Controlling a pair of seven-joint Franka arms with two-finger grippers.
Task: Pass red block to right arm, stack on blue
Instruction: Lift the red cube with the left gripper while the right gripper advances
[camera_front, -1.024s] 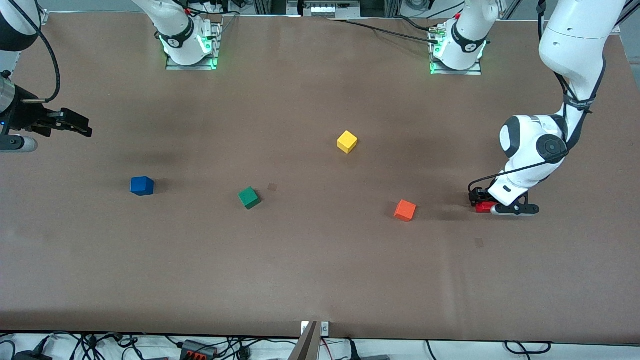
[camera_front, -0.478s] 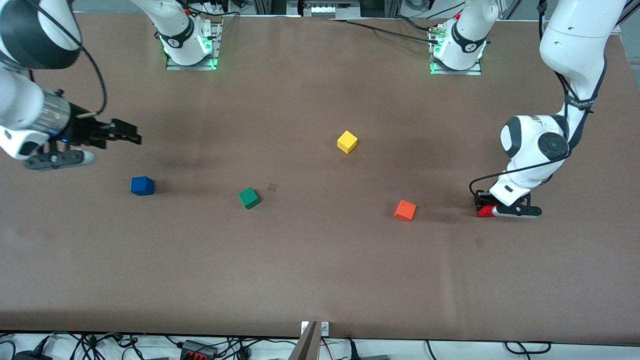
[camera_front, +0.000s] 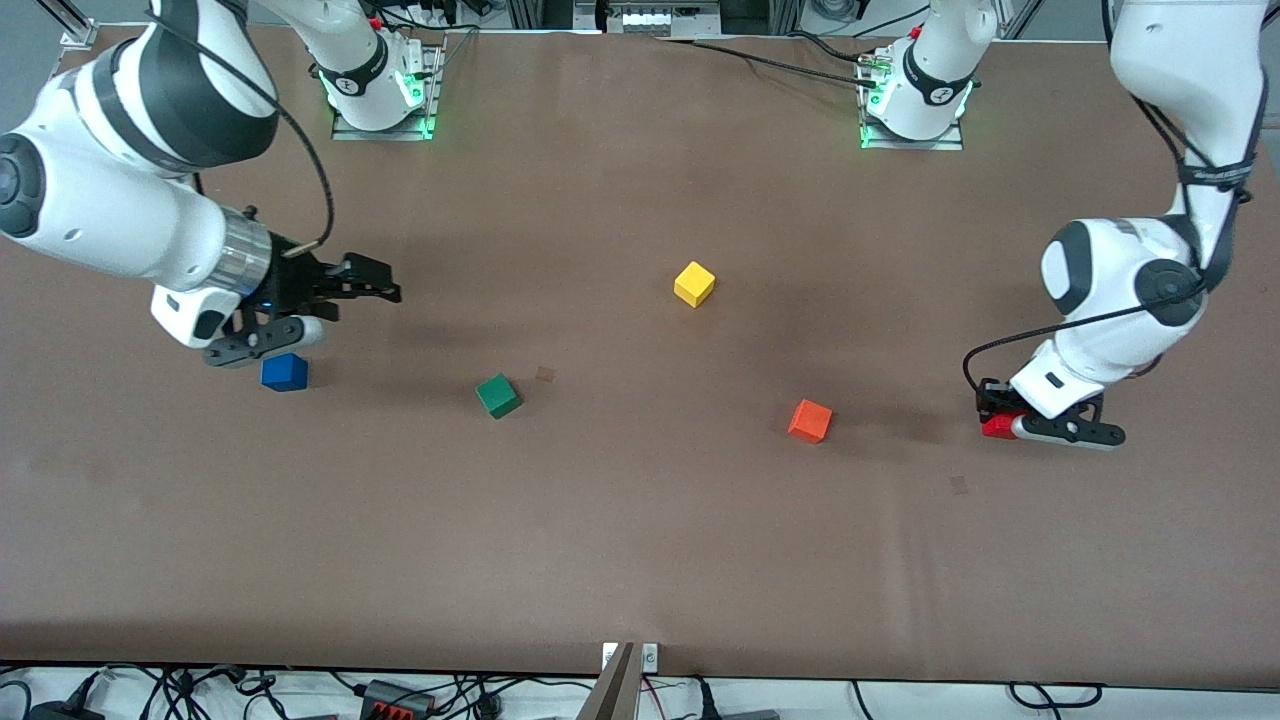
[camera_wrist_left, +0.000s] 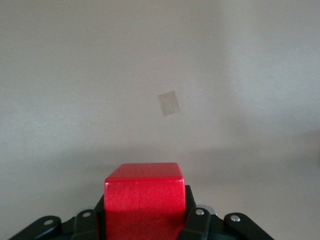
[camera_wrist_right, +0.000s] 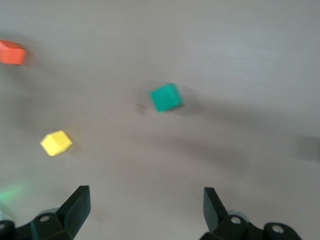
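Note:
My left gripper (camera_front: 993, 422) is shut on the red block (camera_front: 996, 427), which it holds low at the left arm's end of the table. In the left wrist view the red block (camera_wrist_left: 144, 200) sits between the black fingers (camera_wrist_left: 198, 226). The blue cube (camera_front: 284, 372) sits on the table toward the right arm's end. My right gripper (camera_front: 385, 290) is open and empty, high in the air above the table. Its two fingers (camera_wrist_right: 75, 207) show spread wide in the right wrist view.
A green cube (camera_front: 497, 395) lies near the table's middle, also in the right wrist view (camera_wrist_right: 166, 97). A yellow cube (camera_front: 694, 283) lies farther from the front camera. An orange cube (camera_front: 810, 420) lies between the green cube and my left gripper.
My right arm has swung in from the table's end toward the middle, its gripper still high above the table. My left gripper has shifted slightly toward the left arm's end with the red block.

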